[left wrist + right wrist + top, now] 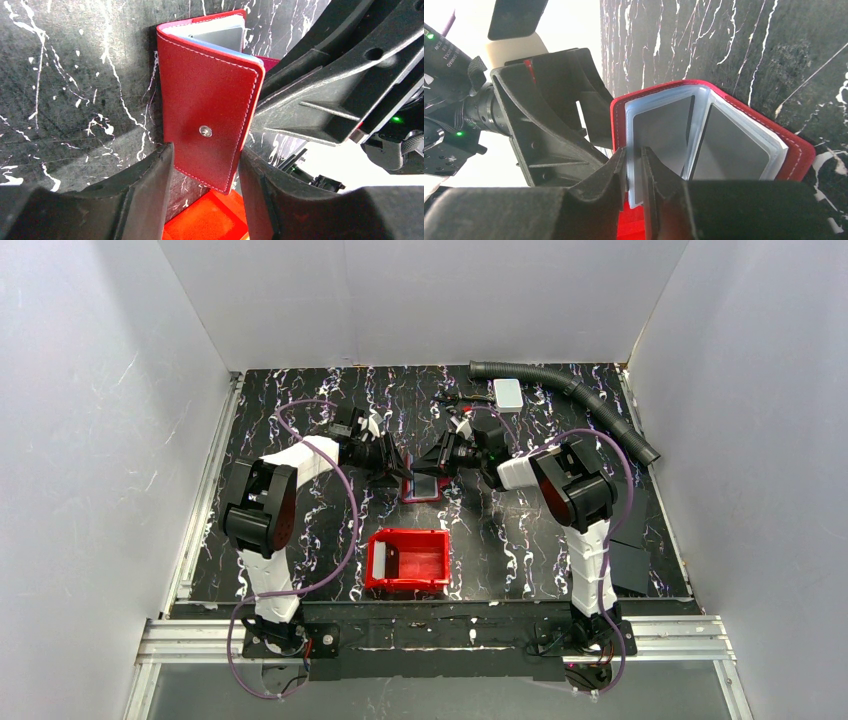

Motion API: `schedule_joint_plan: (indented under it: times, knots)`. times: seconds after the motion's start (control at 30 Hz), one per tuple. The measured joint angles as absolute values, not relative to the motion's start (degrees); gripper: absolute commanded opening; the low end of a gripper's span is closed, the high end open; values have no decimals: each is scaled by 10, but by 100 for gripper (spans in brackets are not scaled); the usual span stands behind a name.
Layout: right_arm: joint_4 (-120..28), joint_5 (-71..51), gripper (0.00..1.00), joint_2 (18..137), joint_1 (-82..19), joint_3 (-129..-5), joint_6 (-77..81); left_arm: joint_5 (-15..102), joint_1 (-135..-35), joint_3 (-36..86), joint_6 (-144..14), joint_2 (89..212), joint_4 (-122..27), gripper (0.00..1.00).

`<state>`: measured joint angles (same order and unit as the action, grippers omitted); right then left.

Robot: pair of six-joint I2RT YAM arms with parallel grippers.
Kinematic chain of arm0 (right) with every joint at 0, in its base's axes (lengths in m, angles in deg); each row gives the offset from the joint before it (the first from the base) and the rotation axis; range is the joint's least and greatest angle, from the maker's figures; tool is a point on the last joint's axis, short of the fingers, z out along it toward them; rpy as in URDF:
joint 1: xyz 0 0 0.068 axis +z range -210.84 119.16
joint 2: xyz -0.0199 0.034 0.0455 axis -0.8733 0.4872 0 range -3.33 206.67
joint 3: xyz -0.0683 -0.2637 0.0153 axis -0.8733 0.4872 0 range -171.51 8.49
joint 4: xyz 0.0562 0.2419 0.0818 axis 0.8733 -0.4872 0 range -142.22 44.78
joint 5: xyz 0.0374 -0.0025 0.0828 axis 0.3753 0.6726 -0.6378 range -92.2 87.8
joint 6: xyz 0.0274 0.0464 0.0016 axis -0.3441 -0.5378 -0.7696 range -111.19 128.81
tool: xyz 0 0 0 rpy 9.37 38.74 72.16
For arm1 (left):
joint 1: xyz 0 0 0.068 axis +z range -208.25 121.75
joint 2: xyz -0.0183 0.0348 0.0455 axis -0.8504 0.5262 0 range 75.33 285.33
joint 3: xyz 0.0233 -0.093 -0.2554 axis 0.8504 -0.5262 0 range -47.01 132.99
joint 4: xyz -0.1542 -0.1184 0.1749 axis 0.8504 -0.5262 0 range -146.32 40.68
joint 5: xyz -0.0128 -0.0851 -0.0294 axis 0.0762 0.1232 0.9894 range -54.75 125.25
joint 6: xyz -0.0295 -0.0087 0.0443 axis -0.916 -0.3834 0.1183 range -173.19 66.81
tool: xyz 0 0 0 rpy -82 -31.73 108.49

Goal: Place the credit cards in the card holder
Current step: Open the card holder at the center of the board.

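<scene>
The card holder (422, 487), a dark red wallet with a round snap, stands half open on the table between both grippers. In the left wrist view its red cover (205, 100) sits between the fingers of my left gripper (206, 150). That gripper is open, with the cover reaching from one finger to the other. My right gripper (634, 150) is part open around a pale inner leaf (659, 125) of the card holder. A second pale leaf with a grey face (729, 150) fans out to the right. I cannot tell the credit cards apart from the leaves.
A bright red bin (407, 560) stands just in front of the wallet, with a pale flat piece (385, 558) at its left side. A white box (508, 393) and a black ribbed hose (575, 395) lie at the back right. Black sheets (630, 565) lie near the right arm.
</scene>
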<state>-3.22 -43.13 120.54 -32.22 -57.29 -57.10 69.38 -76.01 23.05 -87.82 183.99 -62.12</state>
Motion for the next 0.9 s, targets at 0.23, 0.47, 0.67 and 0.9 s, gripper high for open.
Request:
schedule_joint_plan:
  times: [0.23,0.47,0.67,0.9]
  knots:
    - [-31,-432,33,1205,-322,-573,-573,686,-760,219,-876,1836,-621,54]
    - [-29,-433,32,1205,-322,-569,-573,682,-760,217,-877,1835,-623,53]
    - [-27,-436,24,1205,-322,-562,-573,673,-760,217,-877,1835,-629,52]
    - [-7,-441,31,1205,-322,-554,-583,671,-759,211,-877,1833,-629,53]
